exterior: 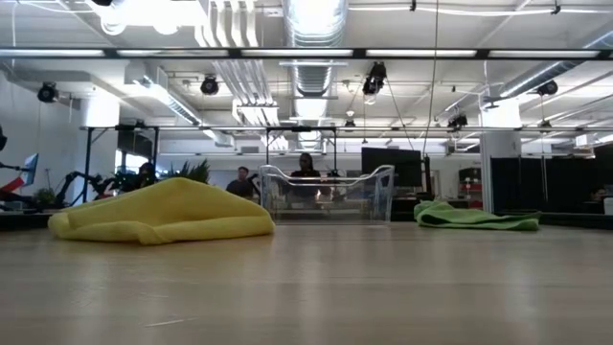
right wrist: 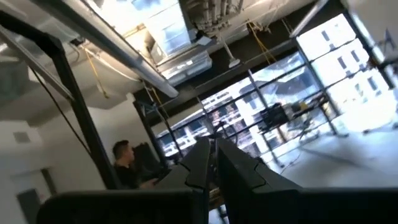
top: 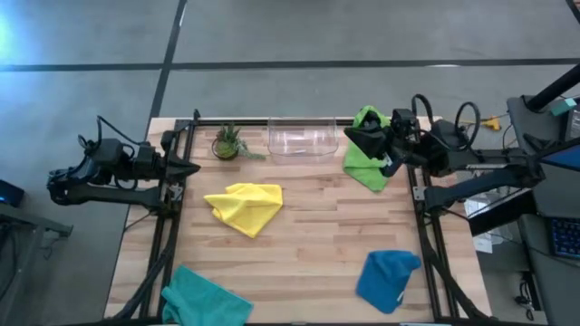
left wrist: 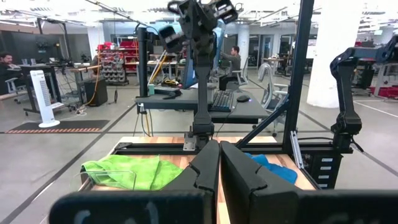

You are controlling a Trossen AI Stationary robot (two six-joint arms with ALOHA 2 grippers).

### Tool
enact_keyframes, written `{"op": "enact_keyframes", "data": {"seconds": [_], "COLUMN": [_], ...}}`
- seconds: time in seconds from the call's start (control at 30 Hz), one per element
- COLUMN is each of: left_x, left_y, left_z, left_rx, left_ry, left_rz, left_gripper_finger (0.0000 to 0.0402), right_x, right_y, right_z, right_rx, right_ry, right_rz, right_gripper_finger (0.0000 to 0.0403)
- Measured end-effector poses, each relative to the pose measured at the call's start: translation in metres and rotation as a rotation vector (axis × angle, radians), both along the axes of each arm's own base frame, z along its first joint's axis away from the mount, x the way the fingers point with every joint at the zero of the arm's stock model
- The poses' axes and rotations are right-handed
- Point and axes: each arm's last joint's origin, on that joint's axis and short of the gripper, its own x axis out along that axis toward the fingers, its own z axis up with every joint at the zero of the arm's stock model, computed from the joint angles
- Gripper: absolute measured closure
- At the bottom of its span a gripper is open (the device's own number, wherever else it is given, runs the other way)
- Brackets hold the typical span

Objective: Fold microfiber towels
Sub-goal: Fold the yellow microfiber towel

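Near edge of the table (top: 299, 272): the teal towel (top: 204, 299) lies crumpled at the near left corner, partly over the rim; the blue towel (top: 388, 279) lies bunched near the near right corner. Mid-table, left of centre: the yellow towel (top: 245, 206), a loose heap with one corner pointing toward the near edge; in the low view it rises as a soft mound (exterior: 163, 213). Far edge: a plant (top: 227, 142) toward the left, a clear bin (top: 303, 138) at the middle, and the green towel (top: 367, 152) draped at the far right, flat and rumpled in the low view (exterior: 474, 217).

The left gripper (top: 188, 168) rests at the table's left edge, fingers clenched on nothing, as its wrist view confirms (left wrist: 219, 168). The right gripper (top: 372, 138) is at the far right corner, above the green towel, fingers (right wrist: 202, 163) pressed together and tilted upward toward the ceiling; no cloth shows between them.

None of the four towels appears folded. Each looks light, limp and non-slippery, likely to sag and drag when lifted at one point. A pinch at a free corner or hem, ideally two corners with both arms, should spread the cloth flat before folding.
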Motion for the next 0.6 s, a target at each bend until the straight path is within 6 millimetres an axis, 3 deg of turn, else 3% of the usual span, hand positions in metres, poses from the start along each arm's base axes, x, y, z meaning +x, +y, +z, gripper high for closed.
{"op": "enact_keyframes", "data": {"seconds": [0.23, 0.33, 0.47, 0.6], "left_x": [0.0, 0.0, 0.0, 0.0], "left_y": [0.0, 0.0, 0.0, 0.0], "left_z": [0.0, 0.0, 0.0, 0.0], "left_rx": [0.0, 0.0, 0.0, 0.0], "left_ry": [0.0, 0.0, 0.0, 0.0], "left_rz": [0.0, 0.0, 0.0, 0.0], "left_gripper_finger": [0.0402, 0.0402, 0.0402, 0.0402], "right_x": [0.016, 0.017, 0.013, 0.01], "right_y": [0.0, 0.0, 0.0, 0.001], "right_z": [0.028, 0.033, 0.02, -0.003], "right_rx": [-0.101, -0.145, -0.208, -0.138], "right_ry": [0.075, 0.205, 0.523, 0.758], "right_rz": [-0.043, -0.051, -0.04, -0.009], "right_gripper_finger": [0.038, 0.038, 0.038, 0.038]}}
